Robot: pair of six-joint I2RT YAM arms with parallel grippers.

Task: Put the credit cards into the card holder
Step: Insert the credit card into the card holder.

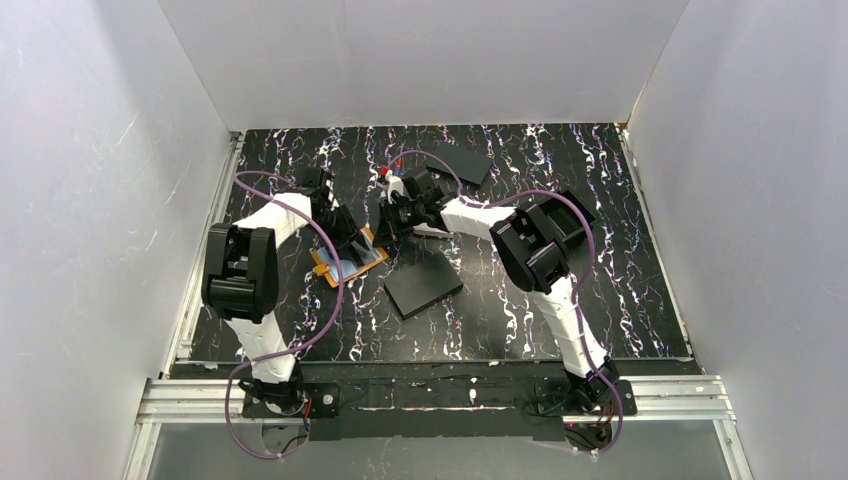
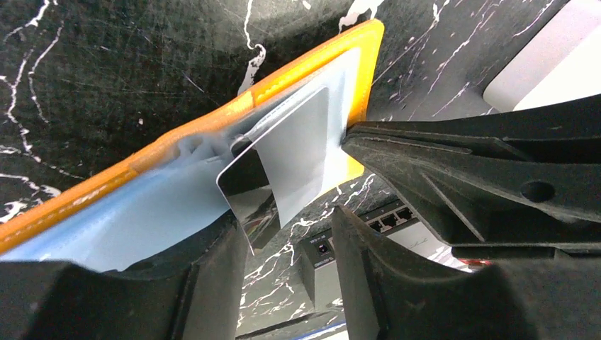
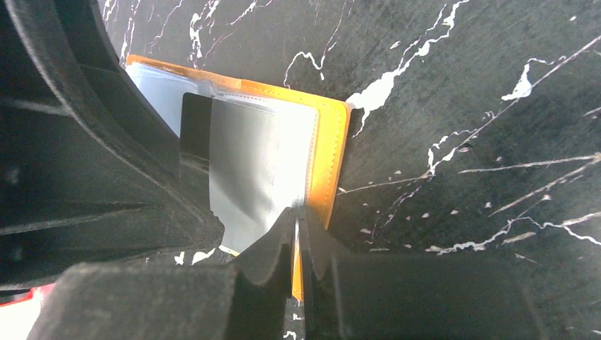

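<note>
The orange card holder (image 1: pixel 345 264) lies open on the black marbled table, its pale blue inside up. A silvery credit card (image 2: pixel 298 152) sits partly in a clear pocket, one corner sticking out. My left gripper (image 2: pixel 287 230) hangs over the holder's right half, open. The card's free corner lies by its left finger (image 2: pixel 198 276), and bare table shows in the gap. My right gripper (image 3: pixel 296 216) is shut on the card holder's orange edge (image 3: pixel 333 152), beside the card (image 3: pixel 259 170). Seen from above, the left gripper (image 1: pixel 352 243) and the right gripper (image 1: pixel 392 222) meet over the holder.
A flat black rectangle (image 1: pixel 423 285) lies just right of the holder, toward the near edge. Another flat black rectangle (image 1: pixel 462 163) lies at the back centre. White walls close in the table on three sides.
</note>
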